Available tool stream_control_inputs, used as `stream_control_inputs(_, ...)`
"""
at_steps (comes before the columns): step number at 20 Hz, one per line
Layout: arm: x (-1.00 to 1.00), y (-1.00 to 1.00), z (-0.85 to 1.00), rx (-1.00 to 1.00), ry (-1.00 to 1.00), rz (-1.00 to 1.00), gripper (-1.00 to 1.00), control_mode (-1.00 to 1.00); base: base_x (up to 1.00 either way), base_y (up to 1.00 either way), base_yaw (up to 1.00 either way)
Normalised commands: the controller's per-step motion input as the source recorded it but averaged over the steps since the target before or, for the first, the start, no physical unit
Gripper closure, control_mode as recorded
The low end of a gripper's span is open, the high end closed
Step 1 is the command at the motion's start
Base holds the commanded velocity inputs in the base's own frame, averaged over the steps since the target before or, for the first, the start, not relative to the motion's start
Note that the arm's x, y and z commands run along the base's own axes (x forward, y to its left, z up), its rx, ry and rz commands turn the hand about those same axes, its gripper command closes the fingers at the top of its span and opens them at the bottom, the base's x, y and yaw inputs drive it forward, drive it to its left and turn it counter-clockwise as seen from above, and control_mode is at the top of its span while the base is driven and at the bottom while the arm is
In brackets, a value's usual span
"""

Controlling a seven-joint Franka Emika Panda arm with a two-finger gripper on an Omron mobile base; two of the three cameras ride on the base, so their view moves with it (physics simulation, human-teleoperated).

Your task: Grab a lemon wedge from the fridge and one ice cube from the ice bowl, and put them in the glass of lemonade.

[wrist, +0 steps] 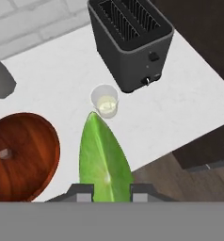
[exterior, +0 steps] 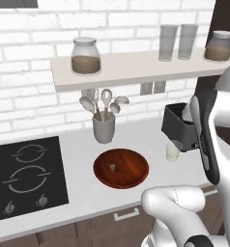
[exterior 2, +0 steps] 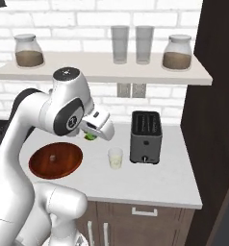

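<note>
Gripper [wrist: 106,188] clamping lemon wedge [wrist: 104,157] above counter, glass of lemonade [wrist: 105,100] beside toaster [wrist: 132,42], ice bowl [wrist: 20,153] apparently holding one cube

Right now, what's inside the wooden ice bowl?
One small pale ice cube sits near the middle of the ice bowl, otherwise bare wood. In the hand view, the lemon wedge in the claw doesn't cover the bowl.

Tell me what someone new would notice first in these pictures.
A bright green lemon wedge pinched in the tool, hanging above the counter just short of the glass of lemonade. Beside the glass stands a black toaster, and on its other side the ice bowl holds one ice cube.
</note>
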Motion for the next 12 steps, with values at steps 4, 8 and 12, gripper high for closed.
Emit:
stream_control_inputs(4, 0.28, 0.06, -0.87, 0.0, 0.43, 0.0, 1.0, -1.0, 0.0, 0.0, 0.0)
stream_control_inputs(8, 0.62, 0.28, -0.94, -0.01, 0.21, 0.0, 1.0, -1.0, 0.0, 0.0, 0.0)
stream_control_inputs(12, 0.9, 0.14, -0.68, 0.0, 0.0, 0.0, 1.0, -1.0, 0.0, 0.0, 0.0)
